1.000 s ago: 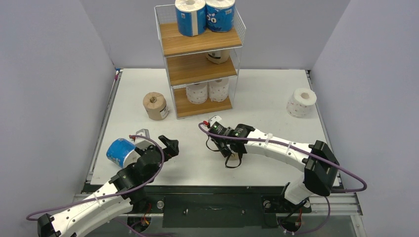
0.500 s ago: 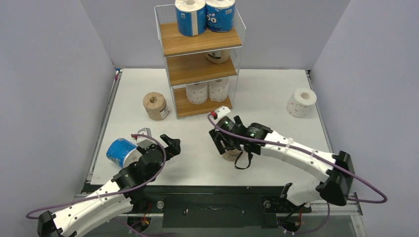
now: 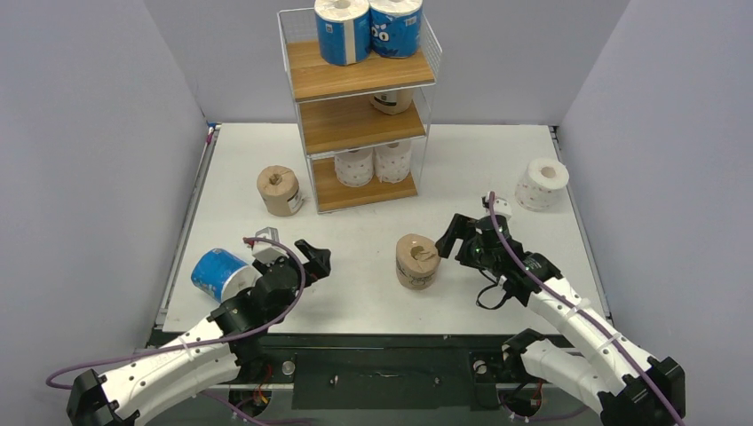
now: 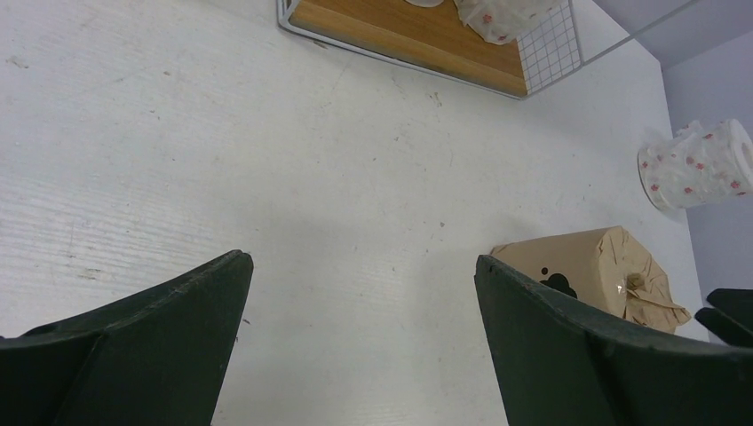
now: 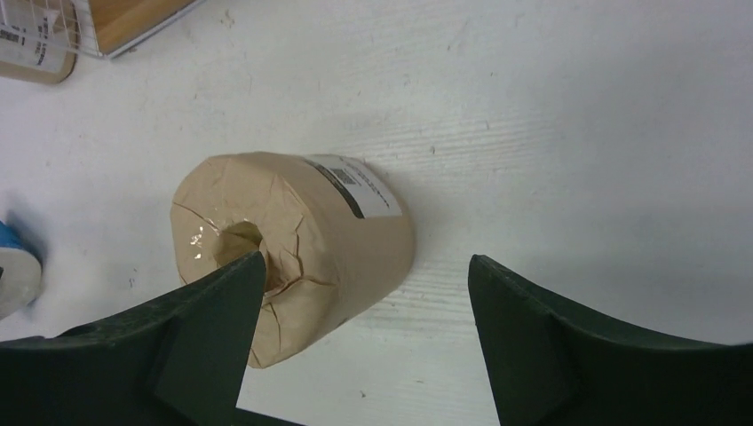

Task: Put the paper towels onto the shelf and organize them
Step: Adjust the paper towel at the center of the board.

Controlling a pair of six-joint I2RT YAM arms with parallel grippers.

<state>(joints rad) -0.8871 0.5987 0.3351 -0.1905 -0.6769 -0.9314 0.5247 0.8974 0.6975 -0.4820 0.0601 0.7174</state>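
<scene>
The shelf (image 3: 359,78) stands at the back of the table, with two blue paper towels (image 3: 367,28) on its top board, a tan one (image 3: 393,100) on the middle board and two white ones (image 3: 373,164) on the bottom board. A tan roll (image 3: 416,260) (image 5: 311,240) (image 4: 595,266) stands on end mid-table. My right gripper (image 3: 447,240) (image 5: 366,262) is open just right of it, not touching it. Nothing lies between the fingers of my open left gripper (image 3: 313,257) (image 4: 357,266). A blue roll (image 3: 216,273) lies beside the left arm.
Another tan roll (image 3: 279,190) stands on the table left of the shelf. A white roll (image 3: 542,183) (image 4: 697,164) sits at the far right near the wall. Grey walls close in the table on three sides.
My right gripper has opened, let go of the tan roll mid-table and drawn back to the right. The left gripper has edged slightly right, still open.
</scene>
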